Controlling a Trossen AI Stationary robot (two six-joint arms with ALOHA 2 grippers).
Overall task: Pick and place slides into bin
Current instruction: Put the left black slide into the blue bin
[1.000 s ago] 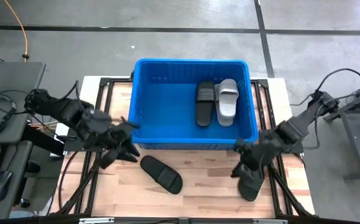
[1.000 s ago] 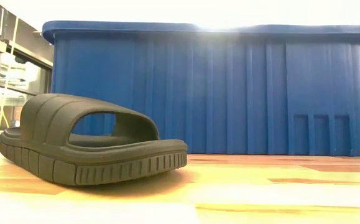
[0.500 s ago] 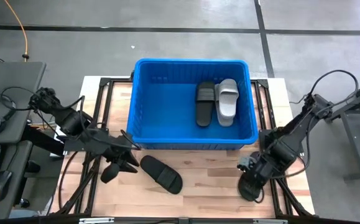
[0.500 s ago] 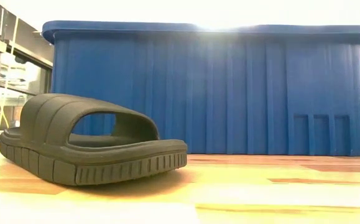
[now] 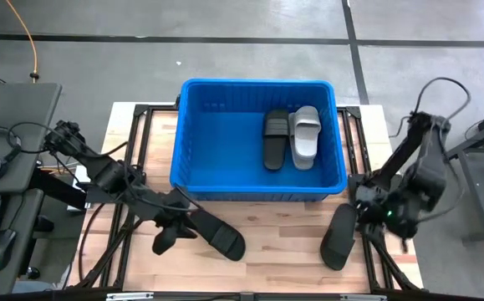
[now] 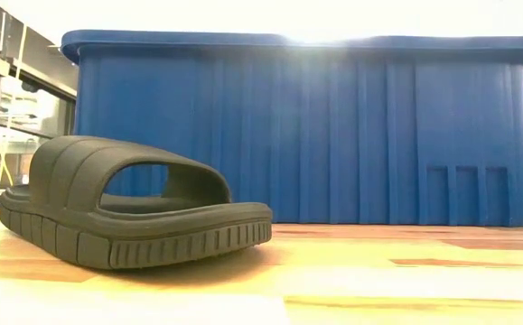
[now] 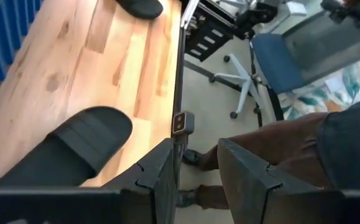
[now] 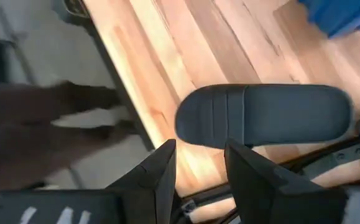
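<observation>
Both arms have moved since a second ago: left gripper (image 5: 168,237) came down beside the black slide (image 5: 217,233) on the table's front, right gripper (image 5: 367,211) pulled off to the right of the other black slide (image 5: 338,237). No readable writing anywhere. Both grippers' fingers stand partly apart, a narrow gap, holding nothing. Blue bin (image 5: 193,134) at the back holds one black slide (image 5: 275,139) and one grey slide (image 5: 305,136) side by side.

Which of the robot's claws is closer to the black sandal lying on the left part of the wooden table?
The left gripper: it hovers right beside that black slide, at its heel end. The right gripper is far across the table, next to another black slide.
</observation>
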